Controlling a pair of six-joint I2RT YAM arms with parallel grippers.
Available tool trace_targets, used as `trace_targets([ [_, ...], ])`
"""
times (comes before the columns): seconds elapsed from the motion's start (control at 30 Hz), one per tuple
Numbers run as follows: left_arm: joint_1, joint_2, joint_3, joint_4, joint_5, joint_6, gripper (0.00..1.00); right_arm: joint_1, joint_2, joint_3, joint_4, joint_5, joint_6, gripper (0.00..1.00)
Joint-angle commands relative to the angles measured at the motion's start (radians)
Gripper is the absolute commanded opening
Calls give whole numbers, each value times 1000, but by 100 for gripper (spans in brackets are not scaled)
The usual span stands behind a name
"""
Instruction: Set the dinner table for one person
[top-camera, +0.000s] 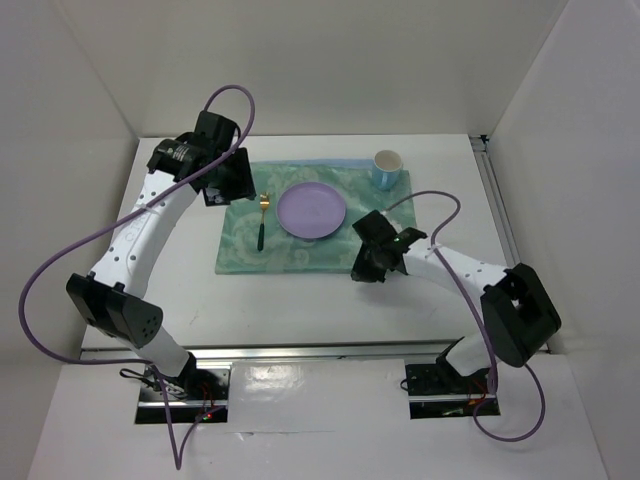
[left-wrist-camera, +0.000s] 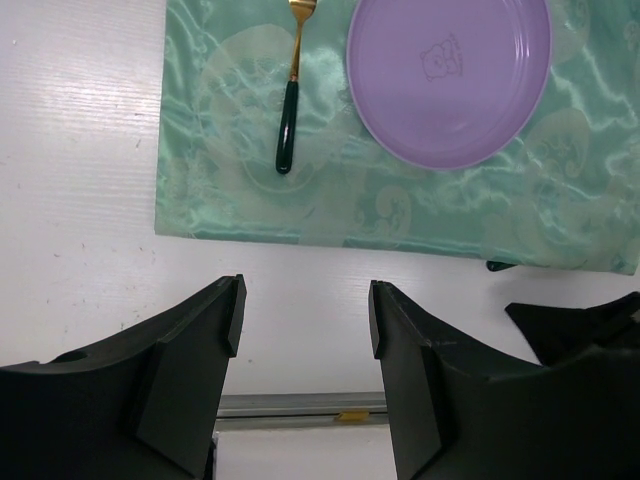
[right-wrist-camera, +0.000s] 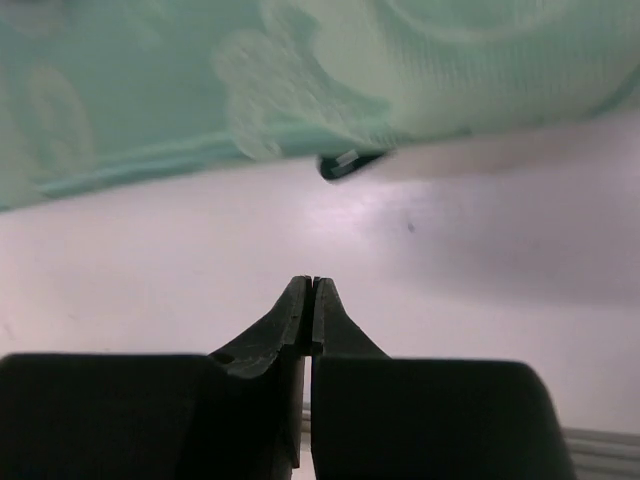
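Reaching over cloth (top-camera: 300, 255) far-left corner, left arm (top-camera: 150, 215) jaws spread; right arm (top-camera: 455, 262) low (beside cloth), jaws pressed together.

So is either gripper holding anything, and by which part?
Nothing held. Left gripper: jaws open, empty, over bare table. Right gripper: jaws shut on nothing, short of a dark tip poking from under the cloth.
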Motion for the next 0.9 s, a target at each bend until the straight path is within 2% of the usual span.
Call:
trace_targets([
  [0.0,4,-19,-2,13,4,20,69,25,-2,-45,-47,43,93,0],
  [0.13,4,-32,-15,22,4,20,69,-38,-12,-123,-20,4,105,11],
  [0.53,4,-22,-15,4,-28,11,69,-194,100,-146,63,4,93,11],
  [0.77,4,-38,7,4,-37,2,69,-254,100,-178,134,50,127,11],
  [0.87,4,-50,-2,15,-37,2,69,-279,71,-200,200,30,104,17],
])
